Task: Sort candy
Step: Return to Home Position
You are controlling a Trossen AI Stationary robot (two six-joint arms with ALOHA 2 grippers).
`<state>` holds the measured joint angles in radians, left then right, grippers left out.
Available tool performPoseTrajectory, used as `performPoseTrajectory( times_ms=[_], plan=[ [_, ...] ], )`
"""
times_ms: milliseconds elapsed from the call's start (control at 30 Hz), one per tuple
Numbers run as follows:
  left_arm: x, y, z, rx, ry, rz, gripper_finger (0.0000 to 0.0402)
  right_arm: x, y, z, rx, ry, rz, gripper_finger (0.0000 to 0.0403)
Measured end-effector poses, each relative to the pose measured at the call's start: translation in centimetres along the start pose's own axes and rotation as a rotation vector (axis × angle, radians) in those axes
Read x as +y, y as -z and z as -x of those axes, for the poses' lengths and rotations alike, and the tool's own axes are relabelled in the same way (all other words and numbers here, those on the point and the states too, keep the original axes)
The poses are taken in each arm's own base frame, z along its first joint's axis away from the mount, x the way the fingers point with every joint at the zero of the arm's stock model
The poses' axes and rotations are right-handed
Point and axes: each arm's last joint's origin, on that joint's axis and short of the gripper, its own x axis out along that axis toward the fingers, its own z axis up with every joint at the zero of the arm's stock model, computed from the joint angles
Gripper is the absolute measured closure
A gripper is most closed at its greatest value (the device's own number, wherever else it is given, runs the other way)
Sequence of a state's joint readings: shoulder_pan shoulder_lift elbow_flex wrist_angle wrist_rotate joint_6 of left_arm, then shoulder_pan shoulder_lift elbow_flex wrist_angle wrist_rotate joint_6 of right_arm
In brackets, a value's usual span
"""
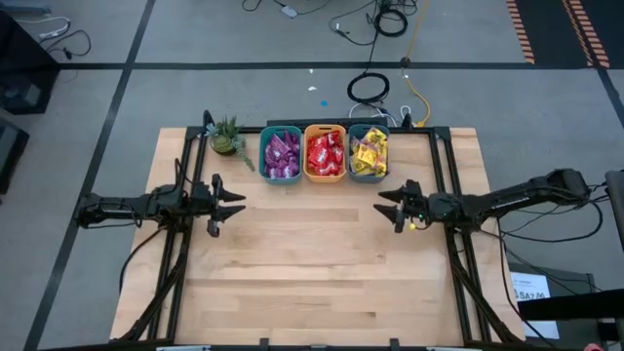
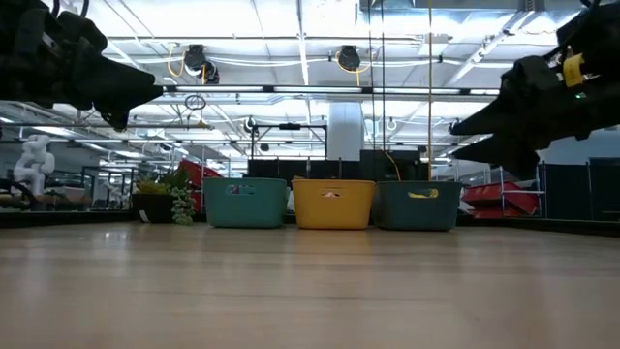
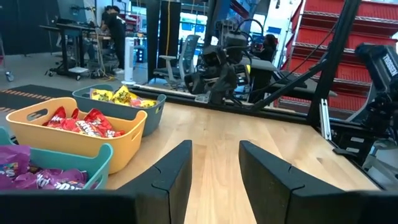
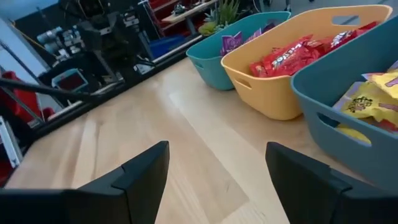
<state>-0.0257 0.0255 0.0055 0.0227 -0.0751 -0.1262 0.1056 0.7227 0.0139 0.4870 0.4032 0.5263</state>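
The candy lies in three bins standing side by side at the table's far edge. Purple packets fill the teal bin, red packets the orange bin, and yellow packets the blue-grey bin. My left gripper hovers open over the table's left side, pointing level toward the right. My right gripper hovers open over the right side, near the blue-grey bin, pointing left. Neither has anything between its fingers.
A small potted plant stands left of the teal bin. Bare wooden tabletop spreads between the two grippers and toward the near edge. A black frame runs along the table's sides.
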Motion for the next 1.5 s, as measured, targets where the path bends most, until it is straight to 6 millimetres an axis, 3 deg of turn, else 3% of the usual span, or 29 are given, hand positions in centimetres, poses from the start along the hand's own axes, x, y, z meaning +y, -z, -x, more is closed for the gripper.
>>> performPoseTrajectory(
  times_ms=[200, 400, 533, 800, 1000, 1167, 1500],
  plan=[
    [0.0, 0.0, 0.0, -0.001, 0.0, 0.019, 0.0259, 0.5, 0.6, 1.4, -0.002, 0.039, 0.057, 0.0142],
    [0.0, 0.0, 0.0, -0.002, -0.006, 0.019, 0.0259, 0.2, -0.3, 2.7, -0.104, 0.108, 0.084, 0.0142],
    [0.0, 0.0, 0.0, -0.002, -0.009, 0.024, 0.0259, 0.1, -0.6, 3.5, -0.085, -0.008, 0.079, 0.0142],
    [0.0, 0.0, 0.0, -0.003, -0.012, 0.025, 0.0259, 0.3, -2.2, 5.1, -0.233, -0.162, 0.147, 0.0142],
    [0.0, -0.1, 0.0, -0.009, -0.015, 0.025, 0.0259, 0.6, -2.1, 5.2, -0.179, -0.293, 0.121, 0.0142],
    [0.0, -0.1, 0.0, -0.012, -0.015, 0.024, 0.0259, 0.7, -2.3, 5.3, -0.203, -0.303, 0.139, 0.0142],
    [0.0, -0.1, 0.0, -0.013, -0.015, 0.026, 0.0259, 0.4, -2.2, 5.1, -0.219, -0.255, 0.34, 0.0142]
  ],
)
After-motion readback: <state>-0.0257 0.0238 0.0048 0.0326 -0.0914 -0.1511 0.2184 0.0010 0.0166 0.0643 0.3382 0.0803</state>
